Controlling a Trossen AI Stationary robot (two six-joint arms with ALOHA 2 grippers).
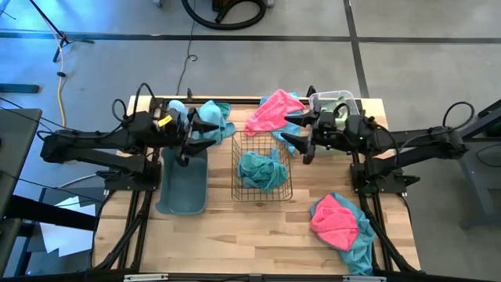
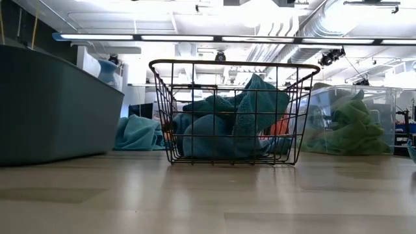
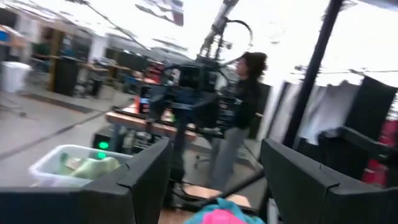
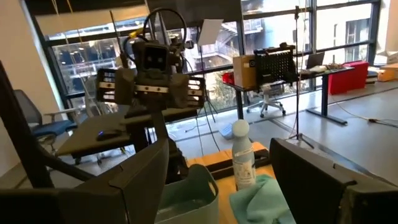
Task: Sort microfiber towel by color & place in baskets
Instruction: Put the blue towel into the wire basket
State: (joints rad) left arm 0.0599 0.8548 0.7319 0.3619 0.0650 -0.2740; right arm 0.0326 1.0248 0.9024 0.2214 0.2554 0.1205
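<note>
Nearest the desk's (image 1: 258, 235) front edge, at the lower right of the overhead picture, a pink towel (image 1: 333, 222) is lying crumpled on top of a teal towel (image 1: 362, 239). Toward the middle, the copper wire basket (image 1: 261, 194) is holding a bunched teal towel (image 1: 261, 171), with the empty grey-blue tub (image 1: 182, 182) sitting to its left.

Above the tub's far end, the left claw (image 1: 197, 135) is hovering with its fingers spread apart and nothing between them. Opposite, right of center, the right claw (image 1: 291, 131) is hanging the same way, fingers parted and empty.

Farther back, along the upper edge, a teal cloth (image 1: 216, 116) is resting beside a pale bottle (image 1: 177, 106), another pink towel (image 1: 270, 112) is draped over teal, and the clear bin (image 1: 335, 100) at the upper right is holding green cloth (image 2: 351, 123). A person (image 3: 239, 124) is standing in the room beyond.

These cloths look light, soft and floppy; they will probably sag and drag. Pinching a raised fold near the middle of one seems the surest hold, lifting high enough to separate stacked colors.
</note>
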